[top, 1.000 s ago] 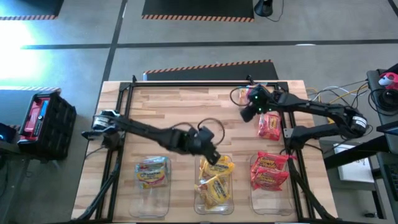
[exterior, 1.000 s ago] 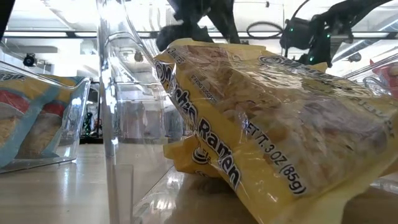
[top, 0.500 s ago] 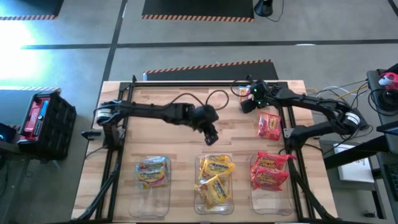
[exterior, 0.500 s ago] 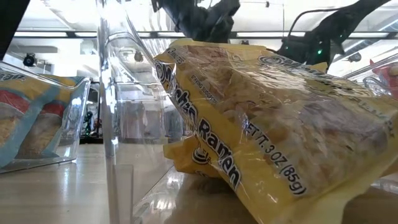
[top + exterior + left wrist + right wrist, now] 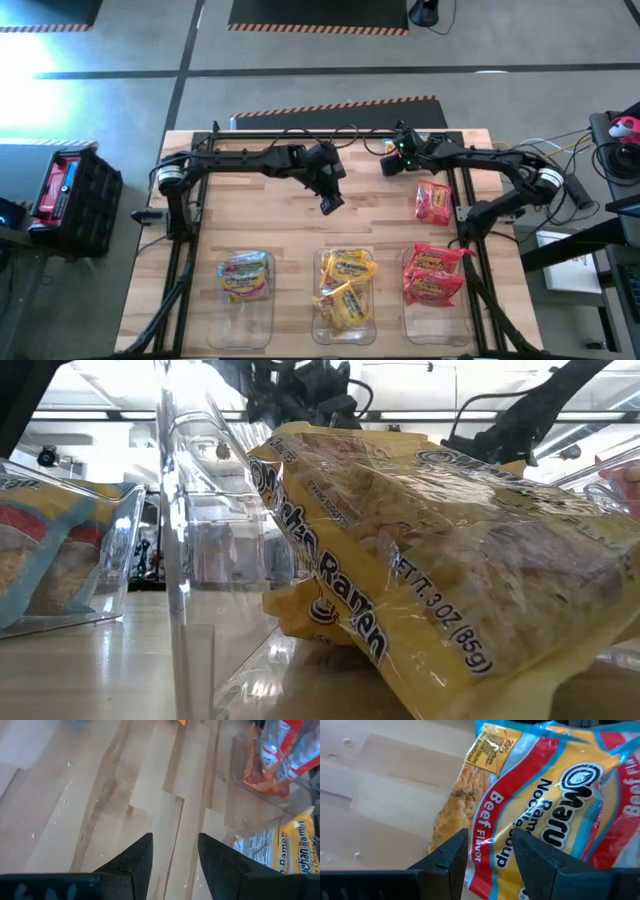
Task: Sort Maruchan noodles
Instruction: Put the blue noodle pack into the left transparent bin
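While open, right hand (image 5: 489, 851) overhangs packet (image 5: 535, 805).

The light butcher-block wooden table (image 5: 290, 225) carries three clear rectangular plastic bins along its near edge: a left bin (image 5: 245, 310) holding pale blue-multicoloured ramen packets (image 5: 245, 275), a middle bin (image 5: 345, 325) holding yellow packets (image 5: 346, 285), and a right bin (image 5: 436, 315) holding red packets (image 5: 433, 275). One red packet (image 5: 433, 202) lies directly on the wood near the right edge.

yellow packet (image 5: 450, 550): "Ramen", "3 OZ (85g)" | blue-multicoloured packet (image 5: 545, 815): "Beef Flavor"
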You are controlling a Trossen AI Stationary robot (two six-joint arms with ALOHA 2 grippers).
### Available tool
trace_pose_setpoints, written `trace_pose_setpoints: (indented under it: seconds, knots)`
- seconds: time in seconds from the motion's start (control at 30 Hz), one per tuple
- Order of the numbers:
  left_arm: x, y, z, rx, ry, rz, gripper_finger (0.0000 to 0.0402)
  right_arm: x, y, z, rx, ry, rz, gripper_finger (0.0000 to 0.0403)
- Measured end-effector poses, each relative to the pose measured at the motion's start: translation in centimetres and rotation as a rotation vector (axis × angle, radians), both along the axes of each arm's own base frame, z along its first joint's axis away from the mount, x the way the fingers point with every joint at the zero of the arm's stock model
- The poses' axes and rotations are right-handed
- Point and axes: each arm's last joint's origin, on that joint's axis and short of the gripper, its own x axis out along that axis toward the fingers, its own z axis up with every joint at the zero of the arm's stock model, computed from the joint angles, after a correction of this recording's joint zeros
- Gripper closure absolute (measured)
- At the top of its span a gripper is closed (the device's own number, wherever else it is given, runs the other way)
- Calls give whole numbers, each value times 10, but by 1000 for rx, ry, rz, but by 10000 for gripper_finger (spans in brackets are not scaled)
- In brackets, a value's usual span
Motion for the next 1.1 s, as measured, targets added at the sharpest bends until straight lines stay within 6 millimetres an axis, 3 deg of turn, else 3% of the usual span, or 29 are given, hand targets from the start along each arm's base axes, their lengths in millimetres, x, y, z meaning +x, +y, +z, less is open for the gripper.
trace_pose_setpoints:
  seconds: [0.27, 0.77, 1.1]
  knots:
    - [-6, 18, -3, -2, -9, -28, 262, 9, 0, -13, 50, 6, 32, 257]
    - [-5, 31, -9, -44, -126, -74, 262, 35, 39, -14, 308, -170, 411, 257]
    - [-3, 29, -23, -104, -232, -79, 262, 47, 62, -11, 258, -141, 622, 257]
